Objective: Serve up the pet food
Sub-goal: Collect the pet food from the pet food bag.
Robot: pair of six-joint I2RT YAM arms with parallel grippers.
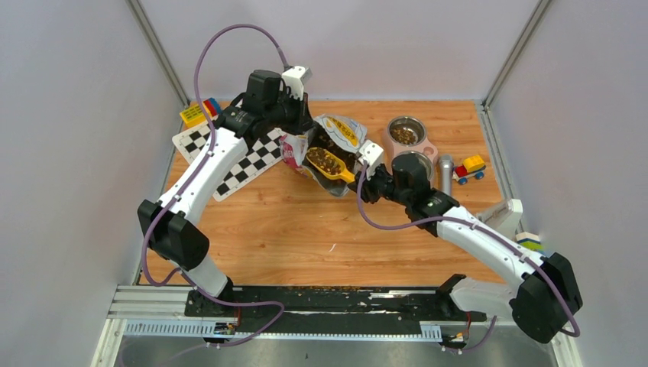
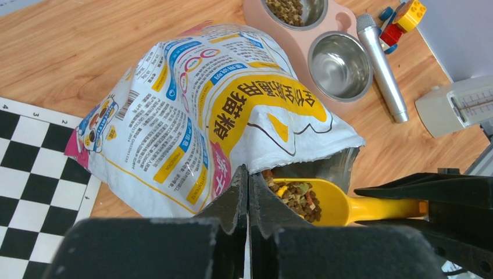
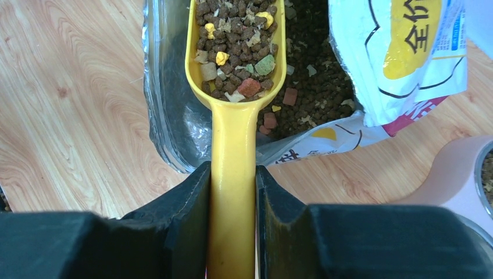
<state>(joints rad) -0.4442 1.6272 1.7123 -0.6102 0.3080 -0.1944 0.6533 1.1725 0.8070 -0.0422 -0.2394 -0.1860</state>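
**Scoop loaded at the bag mouth, second bowl waiting**

The pet food [image 3: 235,52] sits in three places. A heaped load of it fills the yellow scoop [image 3: 232,133], more lies loose inside the open bag [image 2: 192,116], and a portion already covers the bottom of the far bowl [image 1: 390,130] of the pink double feeder. The near bowl [image 2: 340,64] shows bare steel. I judge the task about half done: one bowl is served, and the scooped load has yet to be carried over and tipped out.

The bag stands upright near the middle of the far edge of the surface [image 1: 306,237]. The feeder is just beside it, toward the far right corner.

The right end effector [image 3: 232,174] is pinching the scoop's handle between both fingers. The left end effector [image 2: 248,180] has its fingers pressed together at the rim of the bag's mouth, apparently pinching the foil to hold it open.

The load in the scoop is longer than it is wide, and its long axis follows the scoop. In the overhead view it runs from the handle at the near right to the tip at the far left. The tip points into the bag, away from the bowls. The scoop looks roughly level, with its open side up.
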